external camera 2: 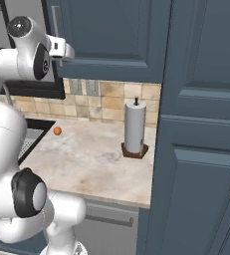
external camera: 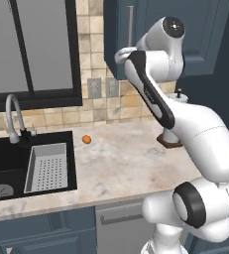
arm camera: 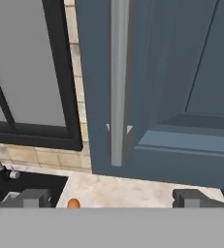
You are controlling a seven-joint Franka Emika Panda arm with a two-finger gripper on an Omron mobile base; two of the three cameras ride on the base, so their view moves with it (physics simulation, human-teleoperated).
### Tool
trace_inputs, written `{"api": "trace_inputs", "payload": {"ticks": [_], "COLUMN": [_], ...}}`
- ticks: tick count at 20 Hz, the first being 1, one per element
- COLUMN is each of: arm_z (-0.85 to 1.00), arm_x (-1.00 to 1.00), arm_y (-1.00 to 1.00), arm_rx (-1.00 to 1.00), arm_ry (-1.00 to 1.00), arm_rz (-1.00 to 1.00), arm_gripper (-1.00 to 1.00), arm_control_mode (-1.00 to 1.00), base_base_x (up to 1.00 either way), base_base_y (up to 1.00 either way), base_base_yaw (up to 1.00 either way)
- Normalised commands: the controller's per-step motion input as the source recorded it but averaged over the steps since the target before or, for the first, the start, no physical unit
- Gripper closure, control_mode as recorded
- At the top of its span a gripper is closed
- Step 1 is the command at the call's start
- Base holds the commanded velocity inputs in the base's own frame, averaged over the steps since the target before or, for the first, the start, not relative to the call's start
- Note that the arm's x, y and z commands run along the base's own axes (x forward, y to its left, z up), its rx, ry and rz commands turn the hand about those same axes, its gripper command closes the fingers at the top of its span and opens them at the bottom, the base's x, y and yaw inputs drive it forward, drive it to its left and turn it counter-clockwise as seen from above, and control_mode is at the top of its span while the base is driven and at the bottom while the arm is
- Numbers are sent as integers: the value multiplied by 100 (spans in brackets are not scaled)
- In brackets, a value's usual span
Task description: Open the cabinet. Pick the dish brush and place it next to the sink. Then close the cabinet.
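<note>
Wall cabinet shut, sink set into the counter.

The cabinet [arm camera: 181, 87], a dark blue-grey wall unit, is seen with its panelled door closed; a long silver bar handle [arm camera: 118, 82] is mounted upright along the door's left edge. The sink [external camera: 17, 163], a black recessed basin, is fitted with a curved silver faucet [external camera: 13, 116] behind it, and a grey perforated strainer tray [external camera: 47, 167] is laid in its right part.

Cabinet [arm camera: 171, 97] door shut, contents hidden; handle [arm camera: 118, 82] top just inside frame edge. Sink [external camera: 17, 163] cropped left; arm probably hides hand.
</note>
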Motion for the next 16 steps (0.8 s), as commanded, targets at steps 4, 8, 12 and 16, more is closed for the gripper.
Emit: {"api": "trace_inputs", "payload": {"ticks": [4,8,12,16], "arm_z": [2,0,0,0], "arm_x": [29,30,18,12], "arm_y": [0,0,0,0], "arm_rx": [-4,-4,-1,0], "arm_ry": [0,0,0,0], "arm_rz": [0,0,0,0], "arm_gripper": [-100,-100,-100,-100], "arm_control_mode": [-100,-100,-100,-100], "base_base_x": [0,0,0,0], "base_base_y": [0,0,0,0], "base_base_yaw": [0,0,0,0]}}
